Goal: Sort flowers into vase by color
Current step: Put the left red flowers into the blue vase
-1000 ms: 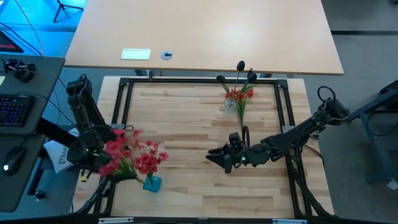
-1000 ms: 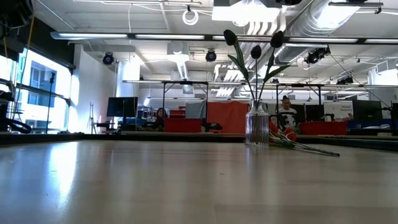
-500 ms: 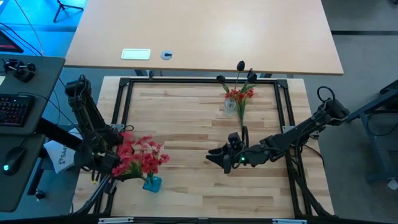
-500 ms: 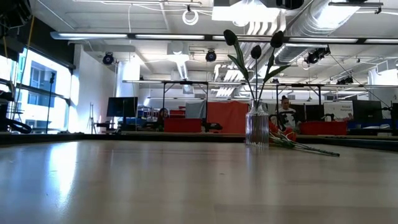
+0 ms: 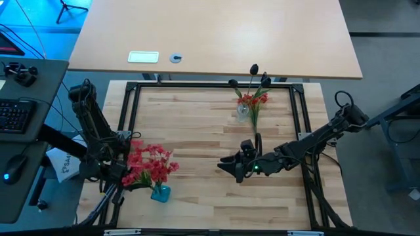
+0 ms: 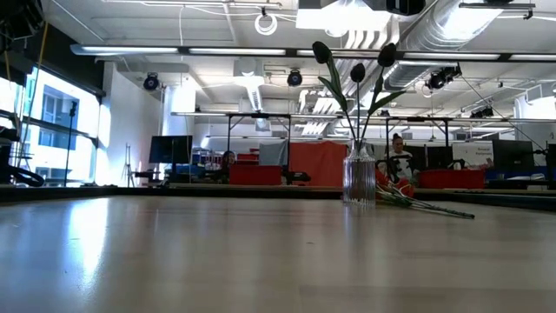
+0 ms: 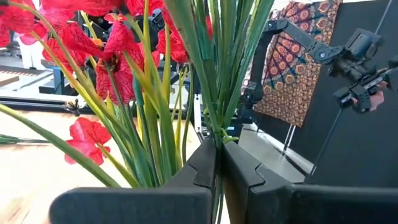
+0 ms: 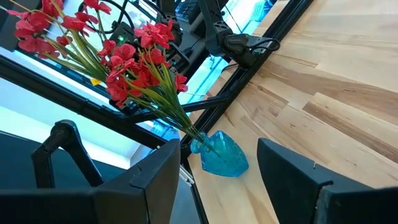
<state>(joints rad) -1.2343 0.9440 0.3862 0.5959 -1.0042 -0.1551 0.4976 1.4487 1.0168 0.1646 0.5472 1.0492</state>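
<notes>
A small blue vase stands at the table's near left and holds a bunch of red-pink flowers; it also shows in the right wrist view. My left gripper is shut on a green stem of that bunch. A clear glass vase at the far middle holds dark-budded sprigs. Red sprigs lie on the table beside it. My right gripper is open and empty at the table's middle, its fingers pointing toward the blue vase. My left gripper pinches a thin green stem between its two fingertips, below the blossoms. The fingers come level from the table's left side and lie across the stem. The stem stands nearly upright among the other stems; its lower end is hidden.
A black frame borders the wooden table. A second, bare table lies beyond the far edge. Bare wood lies between the two vases. A keyboard and a mouse sit off the table's left side.
My left gripper has moved a little down and toward the blue vase with the red sprig. The red blossoms, spread and blurred a second ago, have drawn together above the vase and come to rest.
</notes>
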